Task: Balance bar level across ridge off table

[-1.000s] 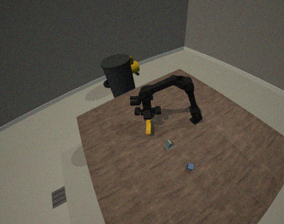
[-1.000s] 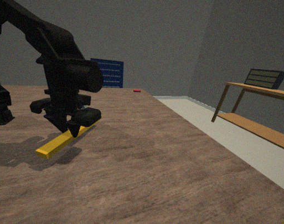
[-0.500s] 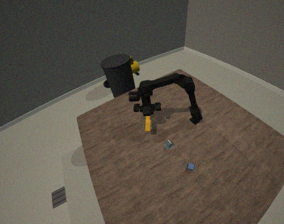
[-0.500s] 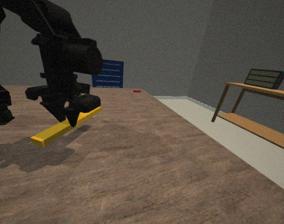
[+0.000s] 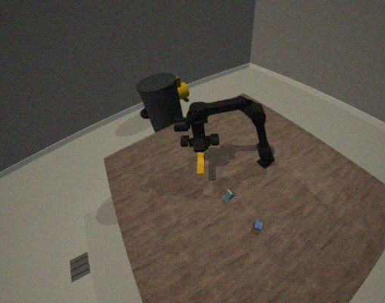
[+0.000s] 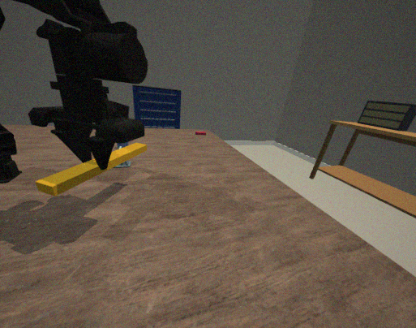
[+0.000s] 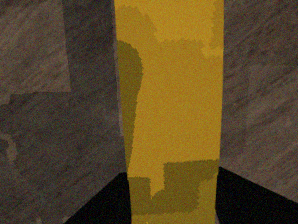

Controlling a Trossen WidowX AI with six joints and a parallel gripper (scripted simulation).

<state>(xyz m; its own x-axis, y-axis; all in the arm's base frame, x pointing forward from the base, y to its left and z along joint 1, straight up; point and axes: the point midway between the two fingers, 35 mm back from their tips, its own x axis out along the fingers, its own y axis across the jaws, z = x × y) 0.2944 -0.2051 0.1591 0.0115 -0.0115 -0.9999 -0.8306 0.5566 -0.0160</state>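
Observation:
The yellow bar (image 5: 200, 165) (image 6: 72, 175) (image 7: 172, 110) is held above the table (image 5: 170, 225) (image 6: 233, 243), its shadow apart from it on the wood. My gripper (image 6: 98, 162) (image 7: 170, 180) is shut on the bar near its middle, one black finger on each side. In the top view the fingers are hidden behind the gripper body. The small grey-teal ridge (image 5: 229, 196) stands on the table, beyond the bar's free end in that view. In the exterior view the ridge is mostly hidden behind the bar and fingers.
A small blue block (image 5: 258, 225) lies on the table beyond the ridge. A small red thing (image 6: 200, 133) lies near the far table edge in the exterior view. A dark cylinder (image 5: 160, 103) stands behind the table's edge. A wooden shelf (image 6: 379, 131) stands off to the right.

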